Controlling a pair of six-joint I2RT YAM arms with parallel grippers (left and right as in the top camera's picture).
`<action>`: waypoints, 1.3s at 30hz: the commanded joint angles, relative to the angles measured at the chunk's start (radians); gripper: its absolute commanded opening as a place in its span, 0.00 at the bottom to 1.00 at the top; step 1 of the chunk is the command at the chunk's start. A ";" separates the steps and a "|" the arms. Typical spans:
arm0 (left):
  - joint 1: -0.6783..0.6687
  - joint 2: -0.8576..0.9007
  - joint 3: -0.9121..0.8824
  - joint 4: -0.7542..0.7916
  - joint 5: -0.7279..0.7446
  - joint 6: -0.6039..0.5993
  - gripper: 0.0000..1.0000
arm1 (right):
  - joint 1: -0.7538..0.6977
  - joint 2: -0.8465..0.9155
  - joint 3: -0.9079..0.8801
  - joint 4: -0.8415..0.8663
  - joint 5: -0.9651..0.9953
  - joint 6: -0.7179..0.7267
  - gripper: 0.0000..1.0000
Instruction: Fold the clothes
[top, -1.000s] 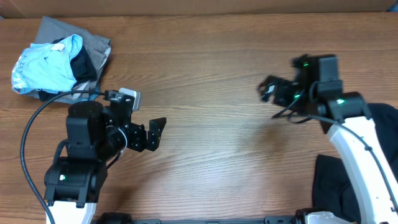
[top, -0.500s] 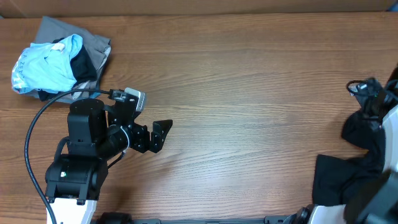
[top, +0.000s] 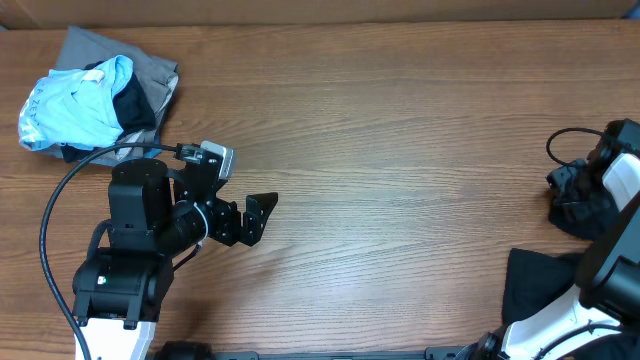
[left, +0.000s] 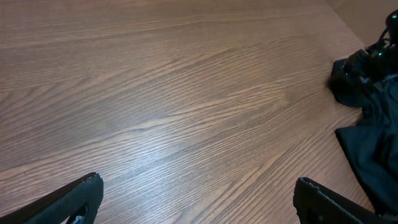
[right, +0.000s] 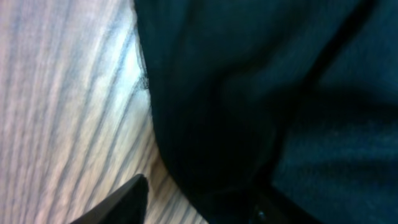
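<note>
At the near right edge of the table (top: 400, 120) the black shirt (top: 535, 285) lies crumpled. The right gripper (top: 575, 195) presses into its upper folds, with one finger (right: 124, 198) showing on the wood and the other lost in dark cloth, so its grip cannot be told. The shirt looks soft, light and limp, likely to sag and bunch, so a pinch on an outer edge seems best. The left gripper (top: 258, 217) hovers wide and empty, and the blue garment (top: 70, 105) and grey garment (top: 150, 55) sit far left.
</note>
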 joint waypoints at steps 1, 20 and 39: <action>-0.006 -0.002 0.030 0.002 0.020 -0.014 1.00 | 0.003 0.029 0.018 -0.009 0.010 0.008 0.29; -0.006 -0.003 0.218 -0.143 -0.093 -0.013 1.00 | 0.728 -0.132 0.238 0.003 -0.370 -0.232 0.04; -0.007 0.078 0.462 -0.333 -0.212 -0.025 1.00 | 0.878 -0.374 0.298 -0.162 -0.064 -0.145 0.70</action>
